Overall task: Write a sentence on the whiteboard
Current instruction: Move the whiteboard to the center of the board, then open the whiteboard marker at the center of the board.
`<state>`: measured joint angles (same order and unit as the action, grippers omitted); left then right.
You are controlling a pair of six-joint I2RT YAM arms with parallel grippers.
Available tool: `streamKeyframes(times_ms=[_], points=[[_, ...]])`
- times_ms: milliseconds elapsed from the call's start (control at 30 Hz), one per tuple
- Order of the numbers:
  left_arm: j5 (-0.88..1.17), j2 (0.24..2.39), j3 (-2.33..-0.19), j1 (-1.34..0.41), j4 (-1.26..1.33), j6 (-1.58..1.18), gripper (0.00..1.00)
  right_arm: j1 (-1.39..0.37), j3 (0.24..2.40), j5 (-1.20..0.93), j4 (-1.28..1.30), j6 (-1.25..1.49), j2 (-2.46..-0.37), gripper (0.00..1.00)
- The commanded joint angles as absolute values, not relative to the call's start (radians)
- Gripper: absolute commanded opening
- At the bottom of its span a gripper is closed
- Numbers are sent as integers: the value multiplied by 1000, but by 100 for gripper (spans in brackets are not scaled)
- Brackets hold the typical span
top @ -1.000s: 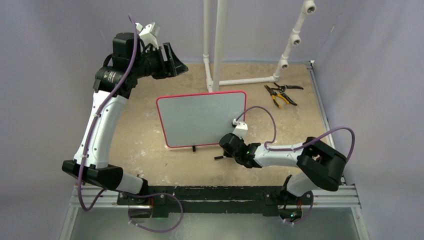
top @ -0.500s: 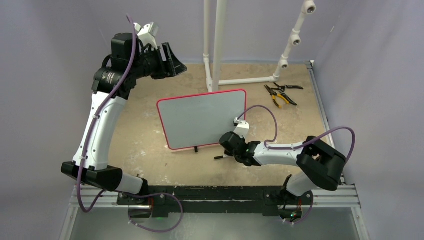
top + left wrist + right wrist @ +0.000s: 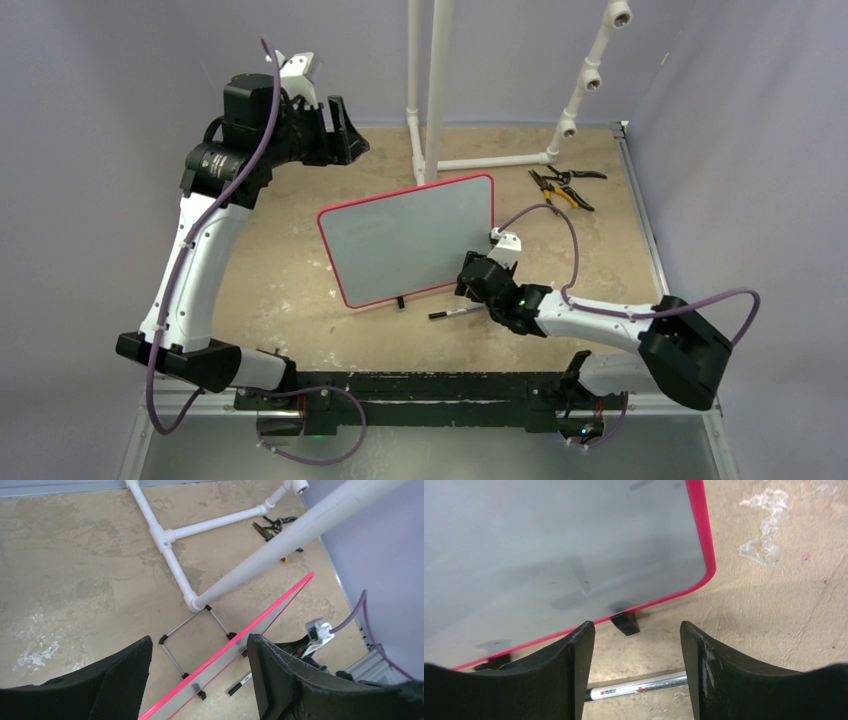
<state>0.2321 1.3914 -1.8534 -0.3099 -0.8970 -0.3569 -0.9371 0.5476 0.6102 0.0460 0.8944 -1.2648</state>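
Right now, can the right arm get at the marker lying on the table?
Probably yes: the right gripper hangs open directly over the marker, which lies free in front of the whiteboard, with nothing between them.

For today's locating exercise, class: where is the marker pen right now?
In the top view the marker lies on the table, right of centre, just in front of the whiteboard by its right corner, beside the open right gripper.
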Motion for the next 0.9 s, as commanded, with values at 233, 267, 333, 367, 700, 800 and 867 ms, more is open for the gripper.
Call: streamKeyframes(times_ms=[233, 267, 333, 367, 700, 800, 867], points=[[151, 1394, -1916, -568, -905, -193, 64, -804, 640, 428, 229, 766, -992, 85], [134, 1397, -1909, -607, -901, -195, 61, -748, 645, 389, 236, 746, -976, 85], [80, 1408, -1905, -695, -903, -187, 59, -682, 665, 345, 237, 691, -945, 84], [58, 1415, -1906, -741, -905, -183, 59, -662, 679, 336, 238, 659, -933, 85], [74, 1426, -1691, -1066, -749, -209, 59, -286, 810, 150, 289, 550, -952, 86], [45, 1429, -1550, -1136, -714, -196, 58, -195, 850, 113, 299, 557, -956, 86], [55, 1428, -1434, -1156, -674, -167, 58, -177, 892, 104, 314, 581, -954, 86]])
